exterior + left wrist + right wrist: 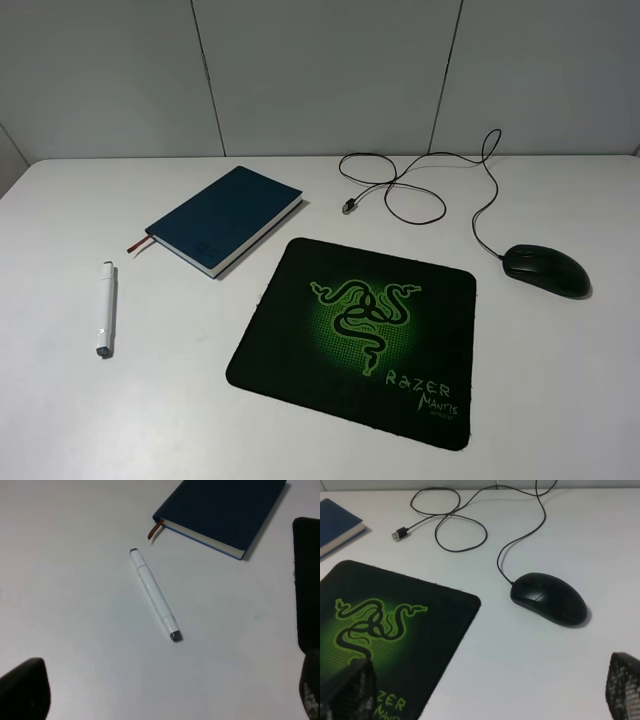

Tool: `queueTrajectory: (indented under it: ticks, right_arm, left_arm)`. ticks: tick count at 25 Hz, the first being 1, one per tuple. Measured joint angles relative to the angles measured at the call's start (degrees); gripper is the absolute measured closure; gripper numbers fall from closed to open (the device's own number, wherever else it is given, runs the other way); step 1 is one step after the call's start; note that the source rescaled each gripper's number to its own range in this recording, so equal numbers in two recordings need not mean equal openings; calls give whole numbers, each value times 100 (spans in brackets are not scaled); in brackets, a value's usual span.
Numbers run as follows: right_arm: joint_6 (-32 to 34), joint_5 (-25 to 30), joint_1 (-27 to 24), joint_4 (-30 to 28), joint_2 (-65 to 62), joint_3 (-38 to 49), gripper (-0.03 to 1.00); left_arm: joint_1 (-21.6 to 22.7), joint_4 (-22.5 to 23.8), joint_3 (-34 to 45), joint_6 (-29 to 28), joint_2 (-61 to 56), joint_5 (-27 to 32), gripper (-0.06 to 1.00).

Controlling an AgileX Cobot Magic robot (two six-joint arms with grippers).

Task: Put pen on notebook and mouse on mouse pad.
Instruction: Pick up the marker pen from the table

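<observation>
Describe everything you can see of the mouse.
The mouse is a glossy black oval, plastic-looking, lying flat on the white table, right of the mouse pad and clear of it. Its thin black cable loops back across the table and ends in a plug. Nothing else touches it.

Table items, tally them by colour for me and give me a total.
Black: 2, the mouse and the mouse pad
Blue: 1, the notebook
White: 1, the pen
Total: 4
</observation>
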Motion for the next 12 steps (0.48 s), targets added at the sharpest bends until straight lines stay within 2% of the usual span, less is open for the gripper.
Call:
queueTrajectory:
  ticks: [12]
  right_arm:
    - [0, 0, 0, 0, 0, 0, -3]
  left_arm:
    - [0, 0, 0, 0, 0, 0, -5]
